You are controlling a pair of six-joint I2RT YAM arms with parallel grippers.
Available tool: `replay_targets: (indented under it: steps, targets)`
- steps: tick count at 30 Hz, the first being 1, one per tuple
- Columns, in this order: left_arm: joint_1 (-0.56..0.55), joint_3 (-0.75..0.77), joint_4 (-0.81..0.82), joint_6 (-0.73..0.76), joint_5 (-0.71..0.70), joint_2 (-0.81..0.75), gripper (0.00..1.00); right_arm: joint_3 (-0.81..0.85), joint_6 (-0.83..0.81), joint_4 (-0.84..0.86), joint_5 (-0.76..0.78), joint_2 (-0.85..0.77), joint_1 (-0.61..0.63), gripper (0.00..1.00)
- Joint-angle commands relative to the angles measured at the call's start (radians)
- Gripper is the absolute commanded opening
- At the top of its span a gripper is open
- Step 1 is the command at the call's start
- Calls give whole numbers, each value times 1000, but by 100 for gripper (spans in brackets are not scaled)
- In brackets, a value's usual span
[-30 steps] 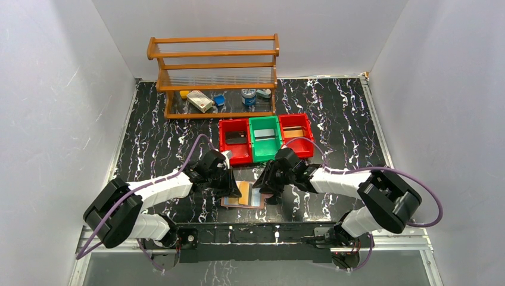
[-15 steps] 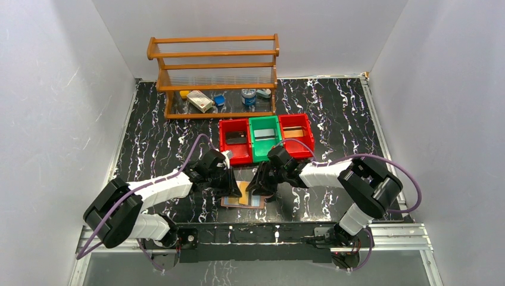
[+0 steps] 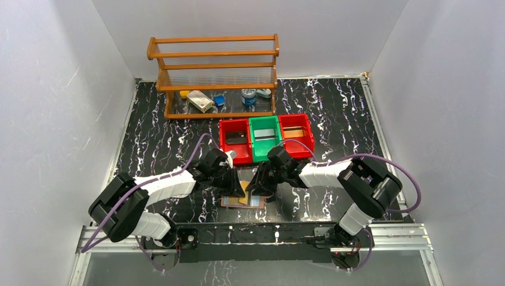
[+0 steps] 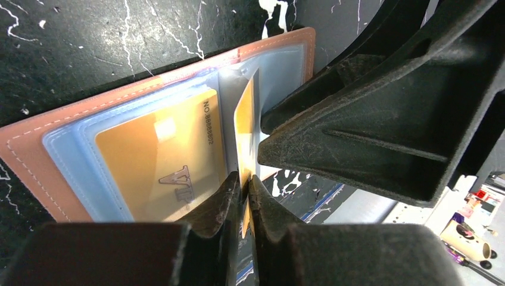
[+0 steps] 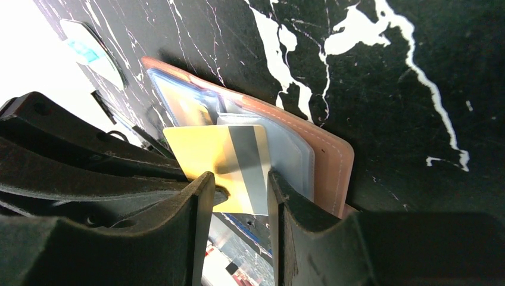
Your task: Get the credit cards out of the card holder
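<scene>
My left gripper [image 4: 243, 196] pinches a thin orange plastic card [image 4: 244, 116] on edge, above the reddish-brown leather card holder [image 4: 24, 155] lying open on the black marbled table [image 3: 333, 119]; I'd draw it straight out, slowly; my right gripper [image 5: 240, 182], fingers slightly apart, is right by the same card.

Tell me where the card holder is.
Top view: the card holder lies open front centre, between the left gripper, pinching a credit card, and the right gripper.

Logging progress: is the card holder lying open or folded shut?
Open: the card holder lies spread flat, clear pockets up, one yellow card pocketed, second card in left fingers.
</scene>
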Motion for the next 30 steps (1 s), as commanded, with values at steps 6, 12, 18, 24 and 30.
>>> replay_targets:
  steps: [6, 12, 18, 24, 30]
  targets:
    - [1, 78, -181, 58, -164, -140, 0, -8, -34, -113, 86, -24, 13, 48]
    - [3, 132, -260, 99, -234, -233, 0, -6, -82, -57, 133, -119, 12, 54]
    - [10, 175, -327, 134, -315, -320, 0, -28, -121, -25, 243, -280, 12, 67]
    - [130, 160, -262, 162, -89, -384, 0, -77, -192, 63, 322, -414, 5, 80]
    - [231, 124, -89, 104, 173, -407, 0, -90, -203, 138, 164, -472, -83, 81]
